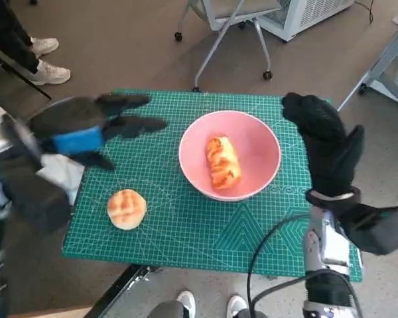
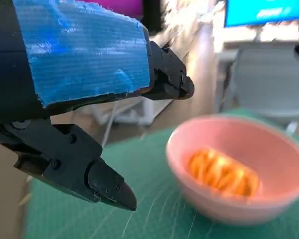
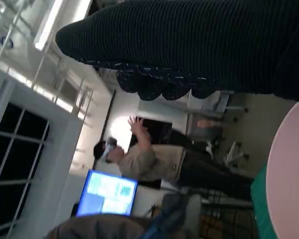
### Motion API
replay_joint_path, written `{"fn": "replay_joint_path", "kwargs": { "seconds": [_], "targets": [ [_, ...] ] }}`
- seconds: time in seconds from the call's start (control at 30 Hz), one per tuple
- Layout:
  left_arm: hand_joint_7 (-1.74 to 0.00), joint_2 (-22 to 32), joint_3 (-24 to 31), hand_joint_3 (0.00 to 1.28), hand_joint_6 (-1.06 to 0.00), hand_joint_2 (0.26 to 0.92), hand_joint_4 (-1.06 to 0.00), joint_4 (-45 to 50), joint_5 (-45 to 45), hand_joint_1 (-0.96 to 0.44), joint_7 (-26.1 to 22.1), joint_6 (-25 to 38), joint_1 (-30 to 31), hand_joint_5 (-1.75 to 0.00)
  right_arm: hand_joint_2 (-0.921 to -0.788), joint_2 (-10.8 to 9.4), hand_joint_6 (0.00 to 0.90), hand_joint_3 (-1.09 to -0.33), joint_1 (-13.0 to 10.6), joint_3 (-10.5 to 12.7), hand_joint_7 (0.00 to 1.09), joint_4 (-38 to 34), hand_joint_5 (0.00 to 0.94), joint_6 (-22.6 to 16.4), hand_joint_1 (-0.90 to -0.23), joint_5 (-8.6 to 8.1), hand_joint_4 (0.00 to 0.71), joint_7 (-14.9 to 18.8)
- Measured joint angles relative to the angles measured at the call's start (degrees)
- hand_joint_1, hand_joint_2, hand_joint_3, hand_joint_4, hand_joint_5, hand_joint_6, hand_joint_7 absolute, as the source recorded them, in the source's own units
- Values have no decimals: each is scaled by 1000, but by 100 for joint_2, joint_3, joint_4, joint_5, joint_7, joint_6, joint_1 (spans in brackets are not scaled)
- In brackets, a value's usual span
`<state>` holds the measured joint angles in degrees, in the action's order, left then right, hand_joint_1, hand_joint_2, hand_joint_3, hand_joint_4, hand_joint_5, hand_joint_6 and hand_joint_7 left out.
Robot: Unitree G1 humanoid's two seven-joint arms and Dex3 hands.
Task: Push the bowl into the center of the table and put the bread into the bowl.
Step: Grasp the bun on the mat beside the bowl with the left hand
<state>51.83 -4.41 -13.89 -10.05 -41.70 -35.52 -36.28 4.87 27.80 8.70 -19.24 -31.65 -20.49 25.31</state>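
Head view: ridged bread (image 1: 223,161) (glossy) in round bowl (image 1: 265,142)

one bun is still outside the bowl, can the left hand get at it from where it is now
Probably yes. The round bun lies alone on the green mat, on the left hand's side of the pink bowl. That hand hovers open beyond it, holding nothing, and nothing stands between them.

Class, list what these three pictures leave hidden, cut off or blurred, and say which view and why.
- Right hand: palm hidden in the right wrist view; only the thumb and fingertips show.
- Bowl: cut off by the right wrist view's edge; contents unseen there.
- Long bread: blurred in the left wrist view.
- Round bread: appears only in the head view.
- Left hand: motion-blurred in the head view.
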Motion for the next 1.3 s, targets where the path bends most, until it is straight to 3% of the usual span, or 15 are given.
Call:
{"fn": "replay_joint_path", "kwargs": {
  "seconds": [0.7,1.3],
  "targets": [
    [-37,-97,378,1,-413,685,-279,811,93,-164,193,495,1556,-9,-921,12,82,-728,114,32,504,-251,0,0,-691,-86,193,323],
    [-8,-392,-71,11,-386,716,-237,152,-302,-194,249,542,1720,0,-921,29,74,-727,148,37,517,-306,0,37,-699,-137,192,390]
  ]
}}
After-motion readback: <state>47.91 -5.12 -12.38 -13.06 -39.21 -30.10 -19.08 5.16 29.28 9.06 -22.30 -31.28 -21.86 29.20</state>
